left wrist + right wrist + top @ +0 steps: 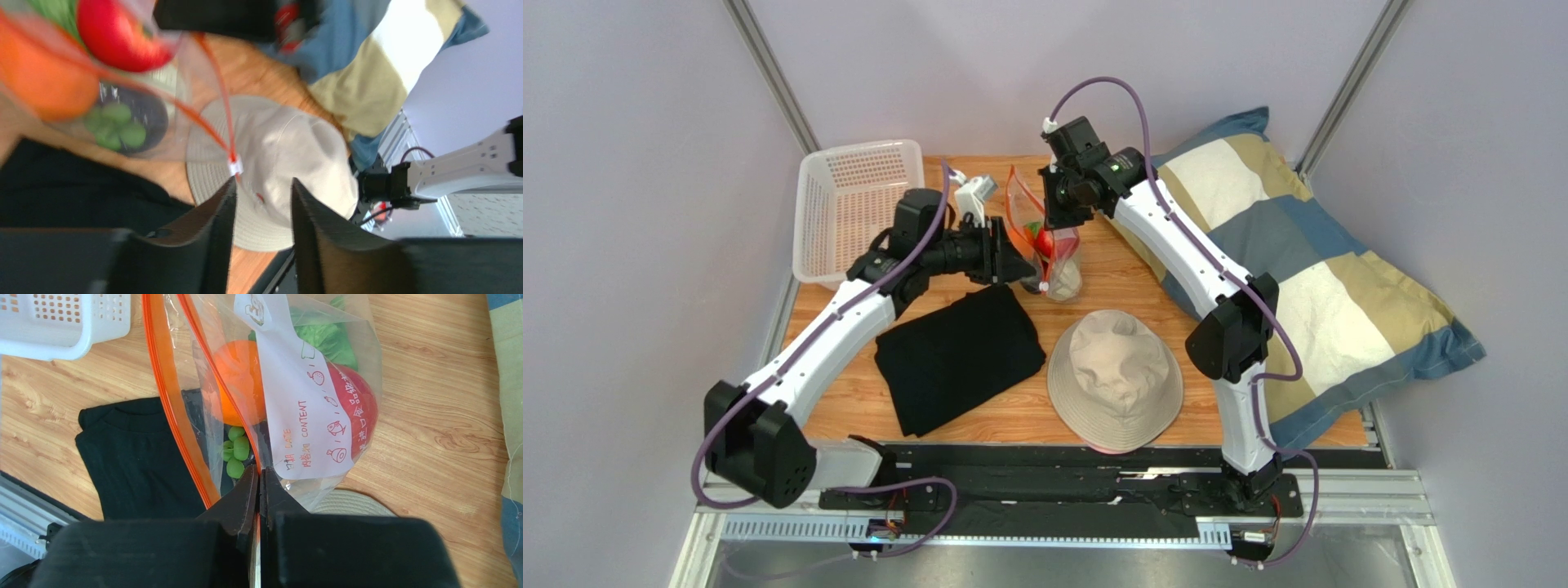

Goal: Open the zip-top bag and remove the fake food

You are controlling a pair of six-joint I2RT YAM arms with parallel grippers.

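- The striped pillow (1308, 282) is laid over the right edge of the desk.
- The black cloth (959, 355) is spread out by the near edge, left of the middle, and the tan hat (1116, 380) is set just beside it.
- The white basket (844, 208) is placed in the far left corner.
- The zip-top bag (307, 416) is held up near the middle of the far edge, and its two orange strips are parted.
- The right gripper (259, 478) is pinched tight on one strip of the bag.
- The left gripper (263, 190) is spread apart just beside the bag, and nothing is held in it.
- The fake food (236, 380) is seen inside the bag.
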